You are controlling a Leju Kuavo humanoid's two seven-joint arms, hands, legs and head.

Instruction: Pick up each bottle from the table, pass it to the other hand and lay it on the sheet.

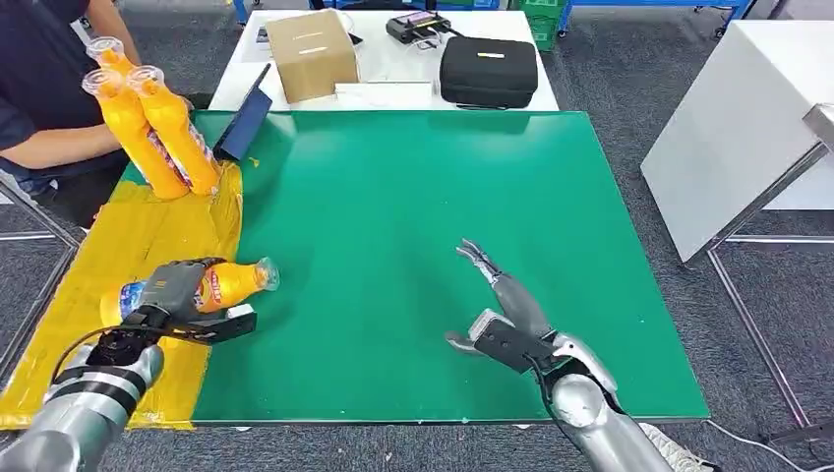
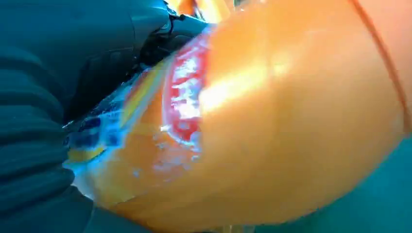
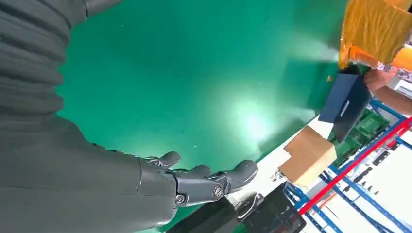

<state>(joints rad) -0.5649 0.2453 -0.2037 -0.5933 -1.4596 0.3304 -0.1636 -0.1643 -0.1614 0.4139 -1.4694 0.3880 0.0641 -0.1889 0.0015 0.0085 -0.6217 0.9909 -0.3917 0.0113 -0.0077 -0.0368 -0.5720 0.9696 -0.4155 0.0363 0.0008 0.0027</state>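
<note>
The orange bottle point(image 1: 228, 284) lies on its side in the left hand point(image 1: 175, 292), fingers wrapped over its labelled middle, cap end pointing toward the green table point(image 1: 393, 197), right at the edge of the yellow sheet point(image 1: 118, 256). Up close from the left wrist its orange body point(image 2: 272, 121) and red-and-blue label crowd against the dark hand. The right hand point(image 1: 502, 305) hovers over the green surface well apart from it, holding nothing, fingers point(image 3: 214, 179) spread. At the far end of the sheet three more orange bottles point(image 1: 148, 128) stand upright, a person beside them. Behind the green table stand a cardboard box point(image 1: 310, 51) and a black case point(image 1: 489, 69)
</note>
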